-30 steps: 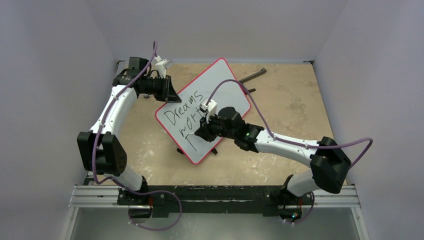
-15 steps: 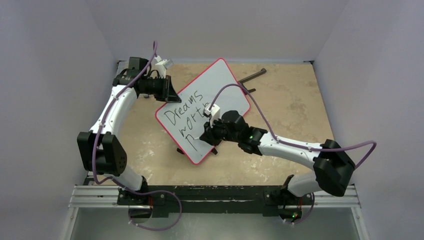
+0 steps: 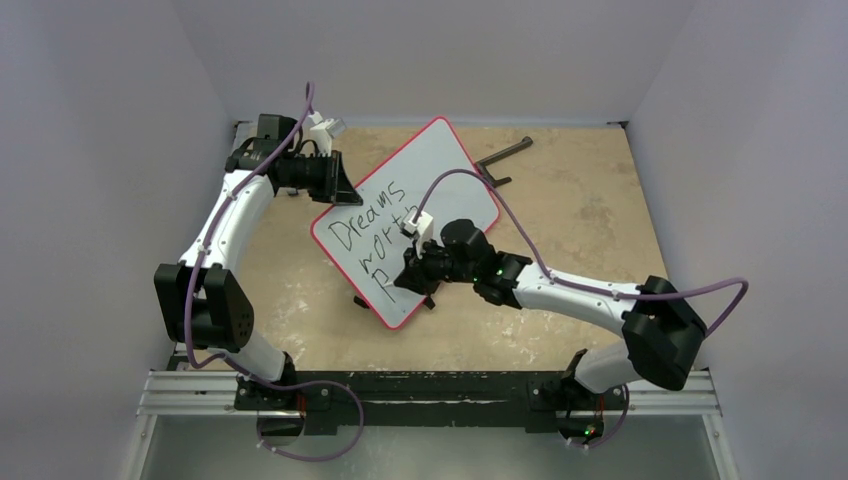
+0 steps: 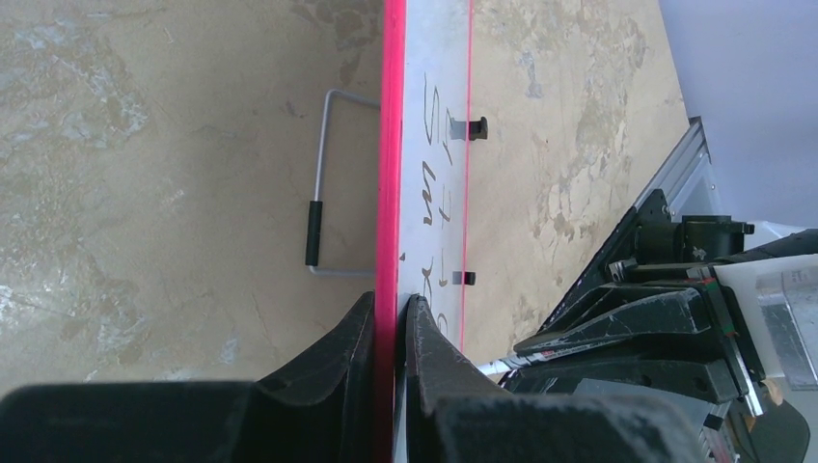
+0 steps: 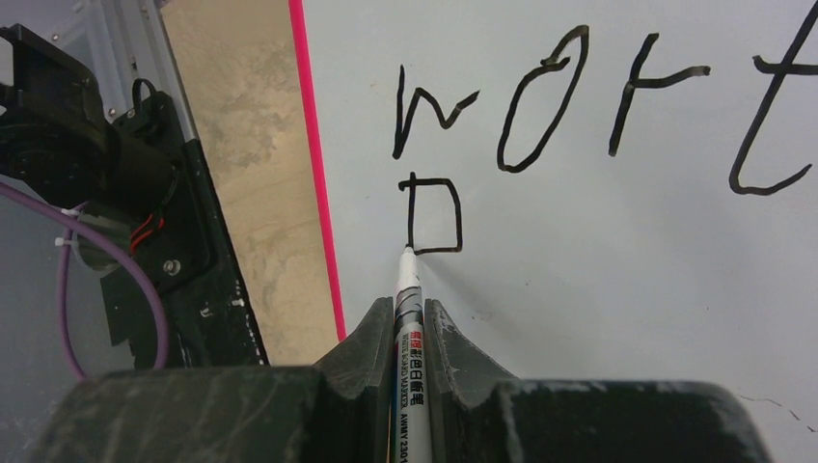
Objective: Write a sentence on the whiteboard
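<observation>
The whiteboard (image 3: 440, 170), white with a red rim, stands tilted on the table. The sentence (image 3: 368, 222) on it reads "Dreams", "worth" and a "P" below; the right wrist view shows "wort" (image 5: 579, 96) and the "P" (image 5: 432, 214). My left gripper (image 3: 338, 188) is shut on the board's far-left red edge (image 4: 390, 193), one finger on each side. My right gripper (image 3: 408, 272) is shut on a white marker (image 5: 409, 328), whose tip touches the board partway down the "P" stem.
A wire stand leg (image 4: 318, 193) with a black sleeve sticks out behind the board. A dark metal bar (image 3: 505, 153) lies on the table at the back right. The aluminium rail (image 3: 430, 392) runs along the near edge.
My right gripper has moved down and toward the board's near-left edge with the marker. The "P" has gained its bowl. The left arm and board have not moved.
</observation>
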Controlling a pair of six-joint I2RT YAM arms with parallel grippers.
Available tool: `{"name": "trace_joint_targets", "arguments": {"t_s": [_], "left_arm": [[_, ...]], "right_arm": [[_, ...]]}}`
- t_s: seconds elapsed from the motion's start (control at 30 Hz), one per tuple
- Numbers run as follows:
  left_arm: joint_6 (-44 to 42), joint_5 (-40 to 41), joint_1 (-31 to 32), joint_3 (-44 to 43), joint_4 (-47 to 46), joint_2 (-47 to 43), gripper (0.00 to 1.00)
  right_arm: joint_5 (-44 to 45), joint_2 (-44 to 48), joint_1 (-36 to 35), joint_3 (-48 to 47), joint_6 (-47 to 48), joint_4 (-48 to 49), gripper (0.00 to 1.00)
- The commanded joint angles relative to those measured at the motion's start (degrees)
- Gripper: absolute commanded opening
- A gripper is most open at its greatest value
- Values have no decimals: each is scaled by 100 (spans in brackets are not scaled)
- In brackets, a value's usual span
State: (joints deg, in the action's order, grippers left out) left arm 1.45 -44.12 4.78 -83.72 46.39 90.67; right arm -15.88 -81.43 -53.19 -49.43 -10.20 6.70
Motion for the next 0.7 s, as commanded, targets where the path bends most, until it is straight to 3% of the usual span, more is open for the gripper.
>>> {"name": "trace_joint_targets", "arguments": {"t_s": [0.0, 0.23, 0.67], "left_arm": [[-195, 598, -115, -64, -320, -234, 0], [-194, 519, -117, -67, -334, -260, 0], [-24, 461, -108, -78, -350, -269, 0]], "right_arm": [[-170, 17, 0, -382, 156, 70, 0], [-572, 390, 9, -135, 94, 442, 0], [252, 792, 355, 183, -2, 533, 0]]}}
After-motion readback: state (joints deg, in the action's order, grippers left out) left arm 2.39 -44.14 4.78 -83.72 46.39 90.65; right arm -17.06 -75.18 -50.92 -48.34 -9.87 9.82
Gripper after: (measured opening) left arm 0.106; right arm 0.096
